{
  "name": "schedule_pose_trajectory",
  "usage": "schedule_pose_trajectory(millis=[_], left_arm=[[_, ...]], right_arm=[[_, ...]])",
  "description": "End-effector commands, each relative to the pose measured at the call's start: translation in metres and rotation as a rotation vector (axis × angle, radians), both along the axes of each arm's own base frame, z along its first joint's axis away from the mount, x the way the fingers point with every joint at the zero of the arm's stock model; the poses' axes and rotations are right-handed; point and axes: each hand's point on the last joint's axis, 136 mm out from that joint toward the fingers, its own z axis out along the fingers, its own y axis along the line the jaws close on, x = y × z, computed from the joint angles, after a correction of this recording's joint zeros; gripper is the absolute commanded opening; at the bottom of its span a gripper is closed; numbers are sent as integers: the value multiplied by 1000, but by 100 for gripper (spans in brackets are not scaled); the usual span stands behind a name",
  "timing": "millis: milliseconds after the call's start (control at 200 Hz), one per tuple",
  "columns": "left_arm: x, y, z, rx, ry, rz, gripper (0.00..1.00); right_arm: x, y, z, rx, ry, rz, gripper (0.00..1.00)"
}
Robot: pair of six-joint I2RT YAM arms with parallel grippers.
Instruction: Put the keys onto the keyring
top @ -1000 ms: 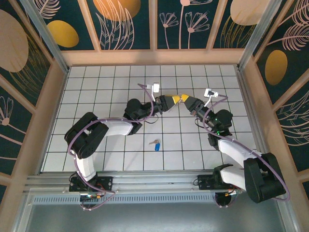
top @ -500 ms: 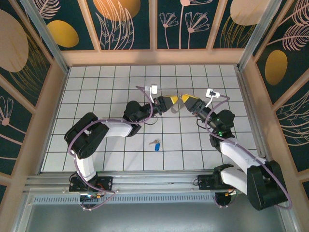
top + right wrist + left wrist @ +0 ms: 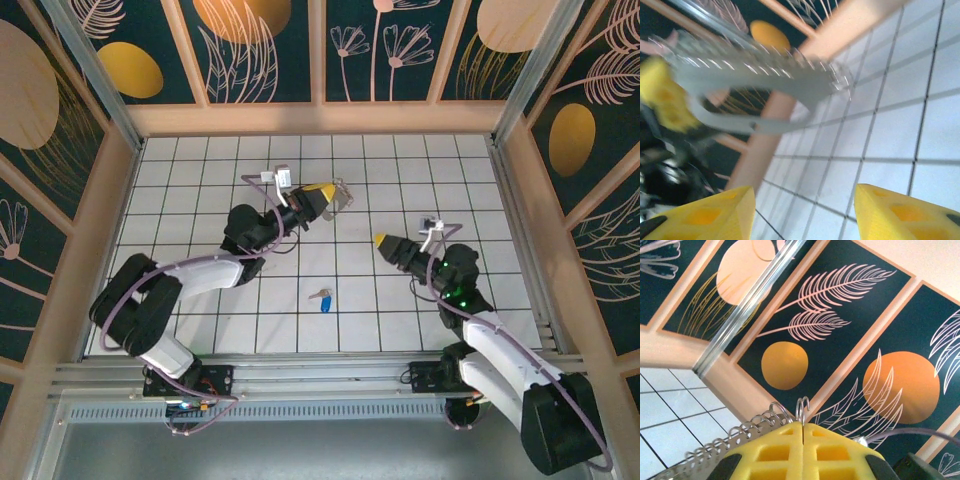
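The small silver key [image 3: 322, 298] with a bright blue plastic head lies flat on the white tiled counter [image 3: 190, 170]. Beyond the key, toward the back wall, the left claw [image 3: 324, 190] is pressed together, pinching the thin pale silvery-beige oval keyring [image 3: 342, 197] and holding it off the tiles. Right of the key and slightly beyond it, the right claw [image 3: 380, 240] stands spread, apart from the keyring.
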Motion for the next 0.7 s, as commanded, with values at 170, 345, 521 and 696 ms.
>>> schedule_pose_trajectory(millis=[170,345,521,696], left_arm=[[-7,14,15,100,-92,49,0],[-12,18,16,120,-100,48,0],[-14,24,17,137,-106,64,0],[-16,32,19,147,-118,86,0]], right_arm=[[-25,29,-76,-219,108,108,53],[-32,53,-106,-334,135,171,50],[-33,75,-130,-457,137,216,48],[-33,93,-145,-556,115,248,47]])
